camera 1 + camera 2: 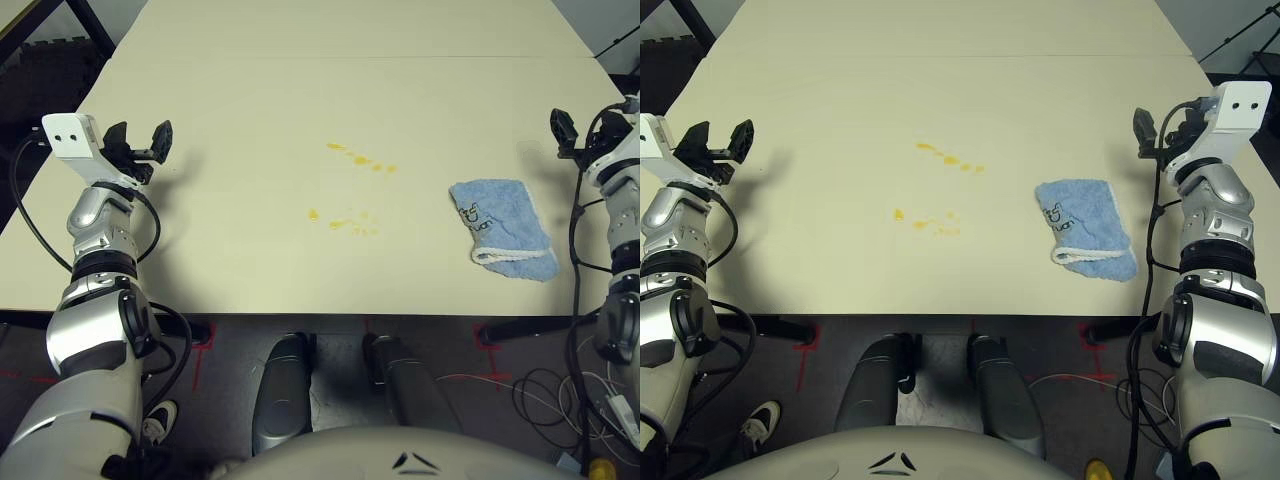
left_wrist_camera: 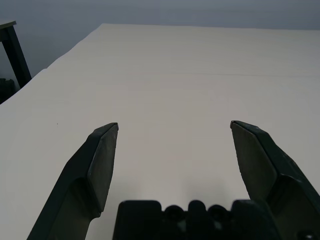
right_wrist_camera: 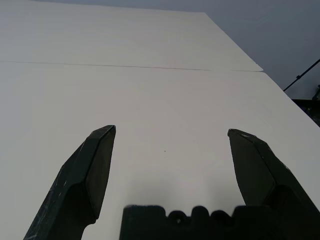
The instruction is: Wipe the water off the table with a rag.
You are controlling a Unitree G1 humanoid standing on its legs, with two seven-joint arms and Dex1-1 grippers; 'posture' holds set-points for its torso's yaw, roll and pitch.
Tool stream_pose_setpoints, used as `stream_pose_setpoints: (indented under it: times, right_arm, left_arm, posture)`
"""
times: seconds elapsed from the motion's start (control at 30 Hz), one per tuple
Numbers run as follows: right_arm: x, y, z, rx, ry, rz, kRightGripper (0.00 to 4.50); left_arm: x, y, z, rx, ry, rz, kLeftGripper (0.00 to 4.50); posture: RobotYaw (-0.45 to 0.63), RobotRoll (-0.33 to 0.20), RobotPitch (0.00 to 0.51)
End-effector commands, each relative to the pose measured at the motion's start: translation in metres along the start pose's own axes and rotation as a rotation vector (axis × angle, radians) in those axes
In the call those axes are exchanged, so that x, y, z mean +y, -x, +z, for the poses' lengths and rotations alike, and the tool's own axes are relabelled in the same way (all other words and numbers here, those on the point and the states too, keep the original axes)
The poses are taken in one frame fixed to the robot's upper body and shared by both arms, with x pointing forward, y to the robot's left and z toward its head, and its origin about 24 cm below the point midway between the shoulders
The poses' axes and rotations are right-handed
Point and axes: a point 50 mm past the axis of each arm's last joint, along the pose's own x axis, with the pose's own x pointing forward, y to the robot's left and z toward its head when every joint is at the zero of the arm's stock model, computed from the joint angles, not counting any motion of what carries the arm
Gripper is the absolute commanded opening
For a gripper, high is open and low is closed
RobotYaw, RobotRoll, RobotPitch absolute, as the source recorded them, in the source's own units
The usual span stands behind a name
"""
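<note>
Yellow-orange droplets: scattered in two loose groups (image 1: 361, 160) over the middle of the tabletop (image 1: 300, 110), one group nearer the robot than the other; no object is laid over them.
Blue terry rag: laid near the front edge, to the right of the droplets and apart from them; its white-trimmed hem is folded over and dark lettering is shown (image 1: 505, 228).
Left gripper (image 2: 175, 125): held above the left part of the tabletop, fingers spread wide, nothing gripped.
Right gripper (image 3: 172, 127): held above the right part, beyond the rag, fingers spread wide, nothing gripped.
Between rag and droplets: bare tabletop, unobstructed.
Black cables (image 1: 1152, 240): strung along the right forearm, just beside the rag.
Floor: red tape marks (image 1: 1095, 350) and a coiled cable (image 1: 545, 405) are seen below the front edge; a person's shoe (image 1: 762, 422) is seen at the left.
</note>
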Motion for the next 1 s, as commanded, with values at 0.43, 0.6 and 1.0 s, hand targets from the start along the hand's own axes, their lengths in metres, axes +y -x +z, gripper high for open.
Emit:
stream_pose_setpoints:
  times: [0.43, 0.6, 1.0]
  right_arm:
    - [-0.001, 0.002, -0.007, 0.014, -0.009, -0.008, 4.47]
    - [0.003, 0.0, -0.007, 0.015, -0.015, -0.004, 4.47]
    - [-0.002, 0.002, -0.01, 0.038, -0.011, -0.016, 4.47]
  left_arm:
    - [-0.002, -0.004, 0.01, -0.034, 0.015, -0.054, 4.5]
    - [-0.015, -0.009, 0.014, -0.023, 0.061, -0.235, 4.5]
    - [-0.07, 0.026, 0.022, 0.214, 0.001, -1.021, 4.5]
  posture:
    - [0.08, 0.0, 0.201]
    - [0.07, 0.0, 0.19]
    - [0.1, 0.0, 0.189]
